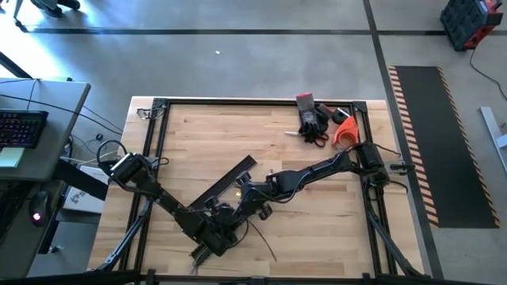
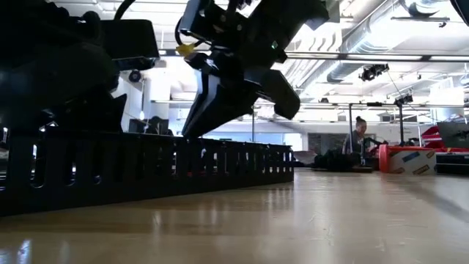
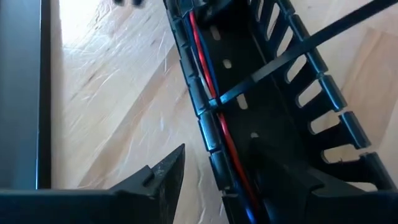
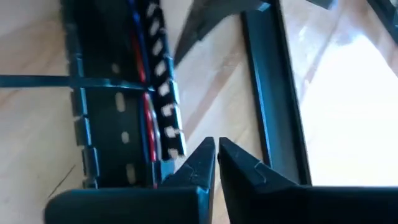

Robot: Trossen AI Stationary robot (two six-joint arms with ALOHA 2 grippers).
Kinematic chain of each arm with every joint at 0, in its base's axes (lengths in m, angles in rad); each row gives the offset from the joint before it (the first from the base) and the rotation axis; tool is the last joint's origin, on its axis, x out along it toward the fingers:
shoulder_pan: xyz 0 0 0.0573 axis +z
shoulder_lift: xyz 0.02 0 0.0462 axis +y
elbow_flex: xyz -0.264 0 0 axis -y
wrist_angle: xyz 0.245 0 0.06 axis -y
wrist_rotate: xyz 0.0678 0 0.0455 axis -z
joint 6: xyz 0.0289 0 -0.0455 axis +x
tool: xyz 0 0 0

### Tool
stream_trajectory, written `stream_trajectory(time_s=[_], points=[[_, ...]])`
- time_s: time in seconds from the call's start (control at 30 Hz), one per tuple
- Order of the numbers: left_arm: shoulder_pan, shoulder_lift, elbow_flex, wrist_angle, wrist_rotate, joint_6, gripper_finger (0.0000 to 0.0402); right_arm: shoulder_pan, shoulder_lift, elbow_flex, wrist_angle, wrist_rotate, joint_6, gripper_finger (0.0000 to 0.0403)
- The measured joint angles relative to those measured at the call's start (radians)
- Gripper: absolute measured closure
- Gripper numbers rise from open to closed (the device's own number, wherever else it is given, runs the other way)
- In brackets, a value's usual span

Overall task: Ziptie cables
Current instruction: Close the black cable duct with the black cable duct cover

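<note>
High view: wooden table [image 1: 317, 214], framed in black. Slotted black duct [image 1: 226, 188], lying diagonally at centre. Left gripper [image 3: 242, 168], fingers parted astride the duct wall. Right gripper [image 4: 216, 155], fingertips together, empty, just beside the duct. Cables [image 3: 227, 134], red and blue, inside the duct, crossed by a black ziptie [image 3: 292, 53].

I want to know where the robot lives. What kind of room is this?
Probably a big workshop or robot lab. There are bare silver pipes on the ceiling, a grey concrete floor, and a desk with a glowing keyboard beside the wooden table.
</note>
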Motion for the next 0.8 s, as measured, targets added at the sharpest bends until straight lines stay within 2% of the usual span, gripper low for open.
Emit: stream_trajectory(time_s=[0.13, 0.37, 0.47, 0.6, 0.8], points=[[-0.004, -0.002, 0.000, -0.003, -0.009, 0.001, 0.0243, 0.019, -0.003, 0.000, -0.011, -0.037, -0.082, 0.0350], [-0.006, -0.002, -0.002, -0.006, -0.013, 0.009, 0.0243, 0.034, -0.003, 0.000, -0.015, -0.036, -0.173, 0.0194], [-0.006, -0.001, -0.002, -0.006, -0.012, 0.017, 0.0243, 0.026, 0.004, 0.000, -0.017, 0.013, -0.197, 0.0149], [-0.006, -0.001, -0.003, 0.002, -0.011, 0.036, 0.0243, 0.010, 0.020, -0.001, -0.032, 0.040, -0.200, 0.0139], [-0.005, 0.004, -0.004, 0.027, 0.003, 0.095, 0.0243, 0.000, 0.033, -0.002, -0.015, 0.088, -0.160, 0.0177]])
